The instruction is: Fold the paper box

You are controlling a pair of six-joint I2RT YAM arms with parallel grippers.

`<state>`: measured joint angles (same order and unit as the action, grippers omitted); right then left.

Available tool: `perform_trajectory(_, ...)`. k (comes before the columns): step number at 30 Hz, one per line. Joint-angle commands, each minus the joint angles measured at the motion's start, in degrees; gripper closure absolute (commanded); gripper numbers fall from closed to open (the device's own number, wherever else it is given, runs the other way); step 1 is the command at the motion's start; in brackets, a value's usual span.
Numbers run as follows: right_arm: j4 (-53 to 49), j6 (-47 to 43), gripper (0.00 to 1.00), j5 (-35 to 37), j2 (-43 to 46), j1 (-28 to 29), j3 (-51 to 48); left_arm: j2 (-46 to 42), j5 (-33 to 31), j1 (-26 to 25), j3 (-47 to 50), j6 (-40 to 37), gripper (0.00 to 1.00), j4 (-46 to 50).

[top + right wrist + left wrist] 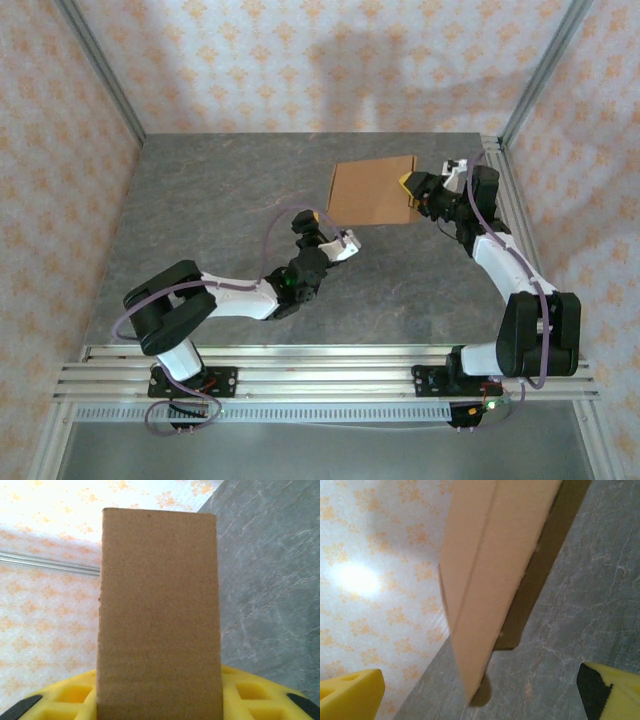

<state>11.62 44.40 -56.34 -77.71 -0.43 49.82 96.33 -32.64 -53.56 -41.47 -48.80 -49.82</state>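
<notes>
Two arms are counted, one gripper on each, and a single paper box (370, 190). No other loose item is seen on the grey table (200, 210).

From above, the left gripper (341, 243) is found near the table's middle, with the box just beyond it at about 1 o'clock and apart from it. Its jaws are spread wide with nothing between them. In the left wrist view the two yellow fingers (350, 697) are set at the bottom corners, and the box is seen edge-on as a folded brown panel with one crease line. A dark brown flap is seen under it, which is hidden from above. Whether that lower edge touches the table cannot be told.

The right gripper (411, 192) is placed at the box's 3 o'clock edge and is closed on it. In the right wrist view a plain cardboard flap is seen rising between the yellow pads (250, 697) – a grip that the top view shows only as contact.

Open room is left across the whole 9 o'clock half of the table and along the near edge at 6 o'clock. At 12 o'clock the box is near the back edge and the patterned wall (300, 60) – at 3 o'clock the right gripper is close to the metal frame (505, 190).
</notes>
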Motion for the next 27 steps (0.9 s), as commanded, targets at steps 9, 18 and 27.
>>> perform_trajectory(9,-9.77,-2.63,0.63,-5.54,3.36,-0.01,0.39,3.58,-4.14,-0.34,-4.14,-7.23,0.00,-10.14)
perform_trajectory(18,-12.85,-1.40,0.64,-7.48,5.12,-0.01,-0.26,3.95,-4.18,-0.35,-5.99,-6.07,0.12,-8.14)
perform_trajectory(27,-13.71,-1.27,0.59,-7.25,6.17,-0.01,-1.04,2.82,-3.05,-0.33,-6.69,-3.68,0.31,-2.30)
